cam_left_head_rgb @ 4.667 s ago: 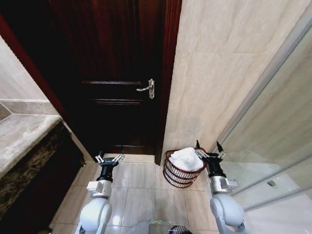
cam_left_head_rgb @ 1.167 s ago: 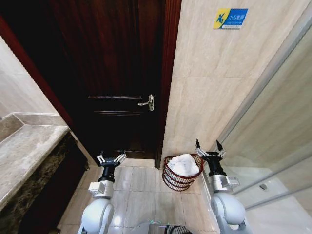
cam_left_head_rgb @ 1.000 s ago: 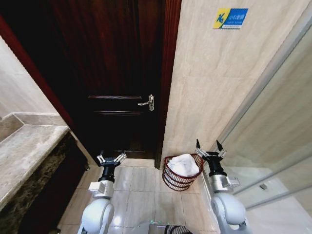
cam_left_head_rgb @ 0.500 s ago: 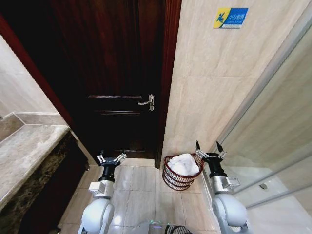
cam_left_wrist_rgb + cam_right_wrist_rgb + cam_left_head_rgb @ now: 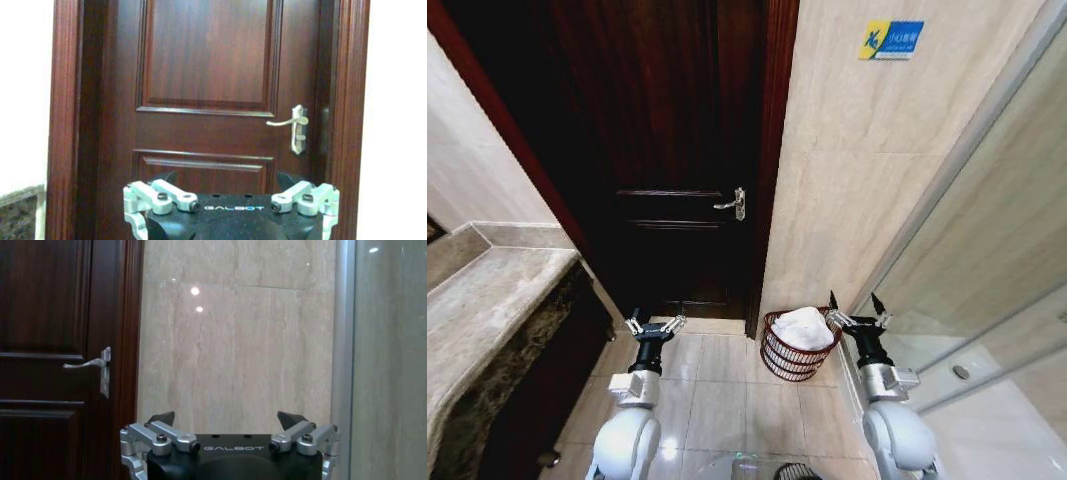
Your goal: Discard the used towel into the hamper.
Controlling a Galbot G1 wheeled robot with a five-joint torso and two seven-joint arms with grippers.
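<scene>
Head view: white towel (image 5: pixel 803 326) lies in wire hamper (image 5: pixel 795 357), at 9 o'clock of right gripper (image 5: pixel 859 312), fingers apart, empty. Left gripper (image 5: pixel 653 325) likewise spread, facing door handle (image 5: pixel 293 127).

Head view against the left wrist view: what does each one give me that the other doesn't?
Head view alone: the hamper on the floor with the white towel inside, the right end effector open beside it, and a blue wall sign. Left wrist view alone: a close, level look at the door panels. Both share: the door handle and the open left end effector.
</scene>
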